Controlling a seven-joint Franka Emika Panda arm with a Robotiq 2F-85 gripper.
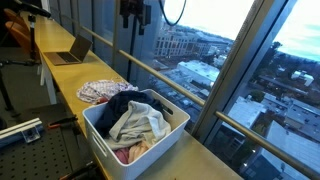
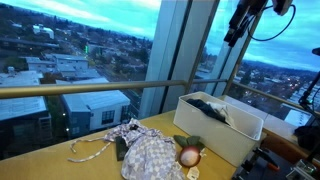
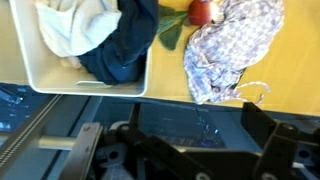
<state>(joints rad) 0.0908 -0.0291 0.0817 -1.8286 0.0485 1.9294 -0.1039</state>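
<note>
Two fingers of your gripper (image 3: 178, 142) stand wide apart in the wrist view with nothing between them. It hangs empty and high, well apart from everything on the counter, as both exterior views show.

Far below it sits the white bin (image 3: 60, 88). A dark blue garment (image 3: 125, 45) is heaped against the bin wall, with a cream cloth (image 3: 75, 25) beside it. From this height depth is hard to judge. Come down off-centre and a finger could strike the bin's rim and shove the bin along the wooden counter (image 3: 165, 75), whose edge lies close.

The laundry is loose and tangled. A pinch into the heap may catch both pieces at once, or only a fold that slips free.

Below and to one side of the bin lies the checked cloth (image 3: 225, 50), with a reddish round thing (image 3: 201, 11) touching its far edge. Dragging that cloth could send the round thing rolling off the counter.

The window glass (image 1: 215, 45) looks near the arm, so a wide swing risks hitting it.
</note>
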